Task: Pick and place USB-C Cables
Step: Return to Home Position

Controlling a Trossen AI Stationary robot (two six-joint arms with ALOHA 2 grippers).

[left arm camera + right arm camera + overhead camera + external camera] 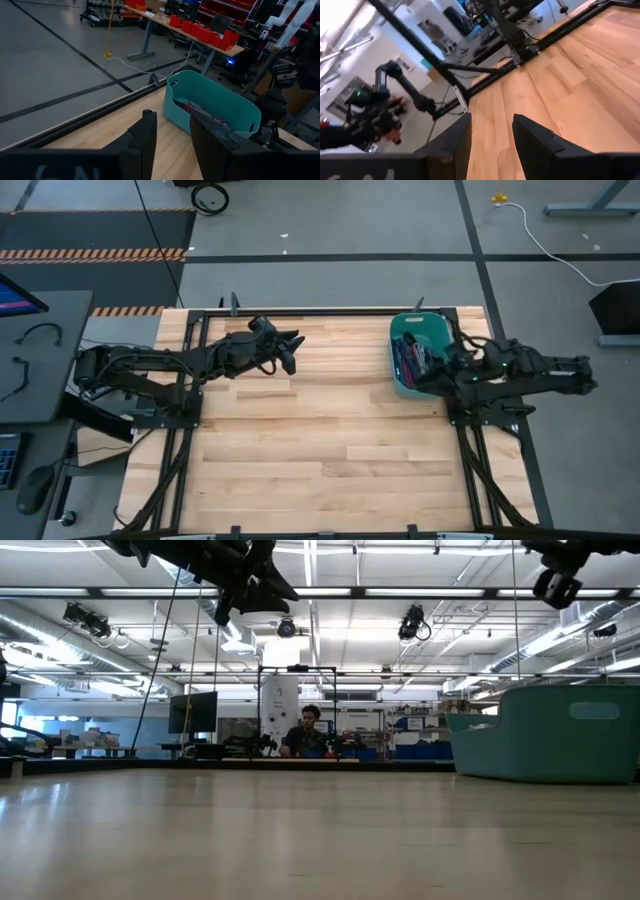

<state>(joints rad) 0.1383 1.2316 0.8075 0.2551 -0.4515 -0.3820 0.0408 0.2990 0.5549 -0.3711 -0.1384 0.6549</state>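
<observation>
A teal plastic bin stands at the table's far right. Several USB-C cable bundles, dark with red and purple, lie inside it; they also show in the left wrist view. My right gripper hovers over the bin's near right part, pointing toward the table's left, open and empty; its fingers show apart in the right wrist view. My left gripper is raised above the table's far middle-left, pointing toward the bin, open and empty. No cable lies on the bare wood.
The wooden tabletop stretches bare between the arms and toward the near edge. A black frame rail runs along the far edge. A long white cord lies on the floor beyond. A person sits far behind the table.
</observation>
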